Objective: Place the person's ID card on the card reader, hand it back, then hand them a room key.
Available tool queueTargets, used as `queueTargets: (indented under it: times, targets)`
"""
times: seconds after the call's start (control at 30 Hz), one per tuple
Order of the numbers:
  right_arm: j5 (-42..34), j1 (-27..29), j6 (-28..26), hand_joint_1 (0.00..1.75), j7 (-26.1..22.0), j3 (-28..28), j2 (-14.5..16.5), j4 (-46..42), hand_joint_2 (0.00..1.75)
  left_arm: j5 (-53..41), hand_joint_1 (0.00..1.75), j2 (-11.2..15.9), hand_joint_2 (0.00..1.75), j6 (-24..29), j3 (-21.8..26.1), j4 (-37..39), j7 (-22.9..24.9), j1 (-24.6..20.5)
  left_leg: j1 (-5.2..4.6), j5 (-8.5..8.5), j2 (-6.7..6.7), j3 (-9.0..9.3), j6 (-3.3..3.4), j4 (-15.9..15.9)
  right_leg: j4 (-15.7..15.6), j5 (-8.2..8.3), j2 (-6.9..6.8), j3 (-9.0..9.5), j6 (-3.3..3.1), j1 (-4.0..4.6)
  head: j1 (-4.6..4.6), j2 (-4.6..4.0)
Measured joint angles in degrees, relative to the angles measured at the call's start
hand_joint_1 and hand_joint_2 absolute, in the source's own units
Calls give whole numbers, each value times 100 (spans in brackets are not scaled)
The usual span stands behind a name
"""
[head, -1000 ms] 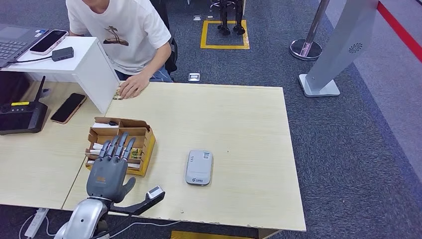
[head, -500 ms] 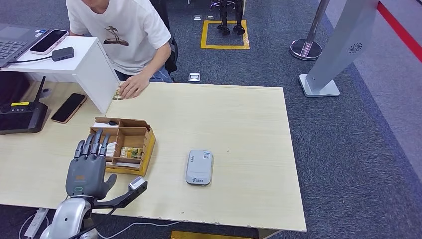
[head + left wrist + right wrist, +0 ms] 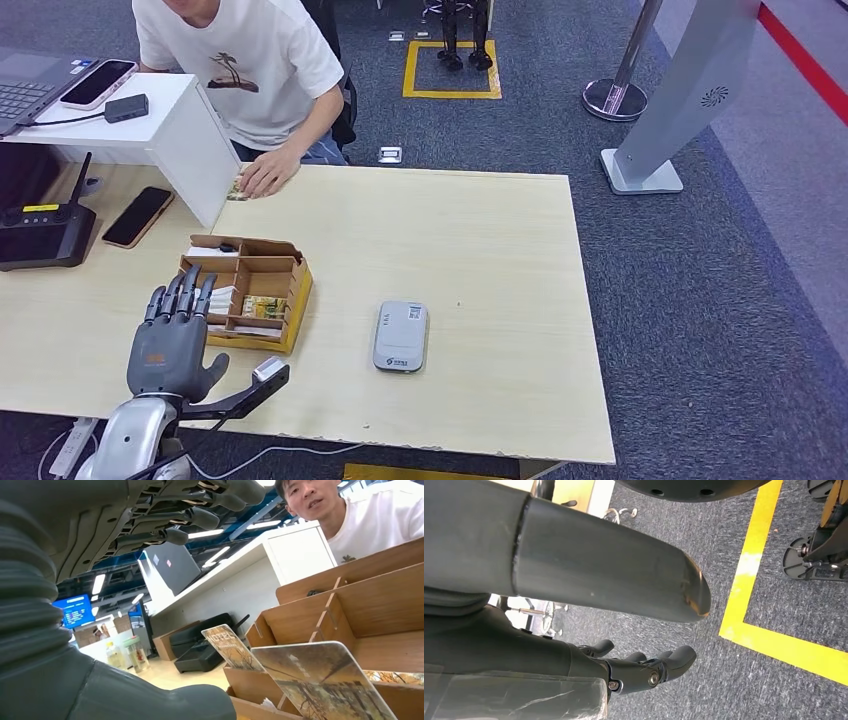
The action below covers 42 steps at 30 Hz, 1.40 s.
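My left hand (image 3: 170,338) hovers open, fingers spread, over the table just left of the cardboard key-card box (image 3: 290,272). In the left wrist view its fingers (image 3: 200,515) are straight and hold nothing, and printed key cards (image 3: 320,680) stand in the box (image 3: 380,600) right in front of them. The grey card reader (image 3: 401,336) lies flat to the right of the box with nothing on it. The person's hand (image 3: 266,172) rests on a small card (image 3: 237,189) at the far table edge. My right hand (image 3: 649,669) hangs empty above the carpet.
A white raised counter (image 3: 170,125) with a laptop and phone stands at the far left. A black phone (image 3: 137,216) and a black handheld device (image 3: 40,235) lie on the left table. The person (image 3: 240,60) sits behind the far edge.
My left hand has drawn back from over the box to its left side, toward me. The person's hand, the card and the reader have not moved.
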Motion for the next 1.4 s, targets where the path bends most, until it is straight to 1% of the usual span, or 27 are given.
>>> queueTargets:
  times: [0.23,0.3,0.47,0.53,0.57,0.67,0.7,0.73,0.8,0.83,0.87,0.9,1.4]
  targets:
    - [9,-1,2,0,0,13,0,0,0,0,6,-102,175,-2,74,103,-123,-37,0,0,0,0,0,0,0,0,0,0,0,0,0,0]
    - [14,-1,5,0,0,21,0,0,0,0,9,-127,175,-2,76,132,-138,-55,0,0,0,0,0,0,0,0,0,0,0,0,-1,0]
    - [14,-1,9,0,-1,30,0,0,0,0,31,-177,175,-2,76,189,-167,-92,0,0,0,0,0,0,0,0,0,0,0,0,-1,0]
    - [14,-1,9,0,-1,32,0,0,0,0,32,-195,175,-6,76,208,-168,-111,0,0,0,0,0,0,0,0,0,0,0,0,-1,0]
    - [14,-2,9,0,-2,32,0,0,0,0,49,-206,175,-10,76,218,-168,-120,0,0,0,0,0,0,0,0,0,0,0,0,-1,0]
    - [14,-3,16,0,-3,34,0,0,0,0,137,-232,175,-16,76,236,-171,-141,0,0,0,0,0,0,0,0,0,0,0,0,0,0]
    - [15,-3,20,0,-4,35,-1,0,0,0,146,-240,175,-16,77,242,-176,-146,0,0,0,0,0,0,0,0,0,0,0,0,0,0]
    - [18,-3,22,0,-4,35,-1,0,0,0,125,-250,175,-14,78,254,-188,-153,0,0,0,0,0,0,0,0,0,0,0,0,0,0]
    - [32,-3,30,0,-5,38,-1,0,0,0,52,-271,175,-11,90,281,-218,-165,0,0,0,0,0,0,0,0,0,0,0,0,0,0]
    - [44,-3,34,0,-5,41,-1,0,0,0,19,-283,175,-8,104,299,-232,-173,0,0,0,0,0,0,0,0,0,0,0,0,0,0]
    - [58,-3,38,0,-6,44,-1,0,0,0,3,-293,175,-4,122,317,-244,-182,0,0,0,0,0,0,0,0,0,0,0,0,0,0]
    - [70,-3,41,0,-7,46,-2,0,0,0,0,-302,175,3,142,337,-260,-194,0,0,0,0,0,0,0,0,0,0,0,0,0,0]
    - [90,-3,42,0,-14,119,-2,0,0,0,0,-344,175,73,219,481,-242,-255,0,0,0,0,0,0,0,0,0,-1,0,0,0,0]
